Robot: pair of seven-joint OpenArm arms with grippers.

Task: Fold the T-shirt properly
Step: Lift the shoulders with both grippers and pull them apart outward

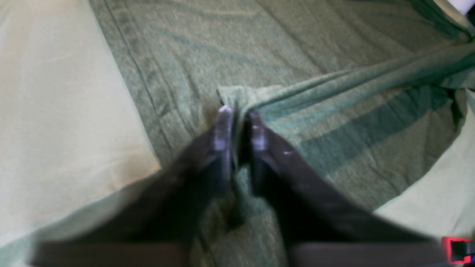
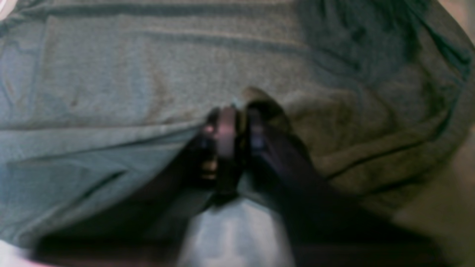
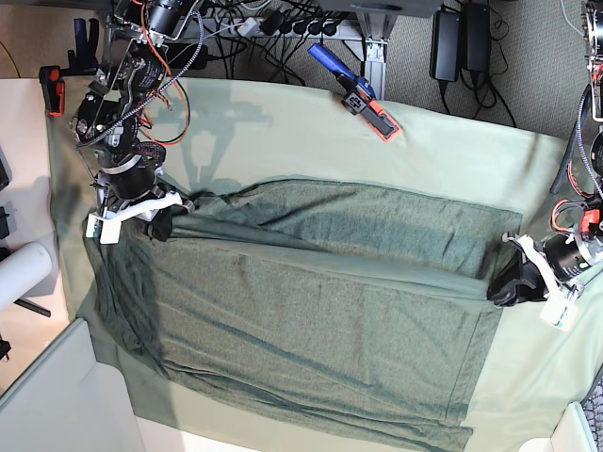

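Observation:
The olive-green T-shirt (image 3: pixel 320 311) lies spread across the pale green table cloth (image 3: pixel 452 151), its far strip folded over along a long crease. At the shirt's right edge my left gripper (image 3: pixel 504 287) holds the end of that crease. In the left wrist view its jaws (image 1: pixel 239 115) stand barely apart with a fold of the shirt (image 1: pixel 297 55) between them. My right gripper (image 3: pixel 170 221) sits at the shirt's far left corner. In the blurred right wrist view it (image 2: pixel 241 118) pinches a bump of the fabric (image 2: pixel 130 74).
A blue and red tool (image 3: pixel 353 89) lies on the cloth at the back. A red and black clamp (image 3: pixel 52 89) sits at the far left edge, a white roll (image 3: pixel 24 273) beside the table. Cables and power bricks hang behind. A white panel (image 3: pixel 57 395) fills the near left corner.

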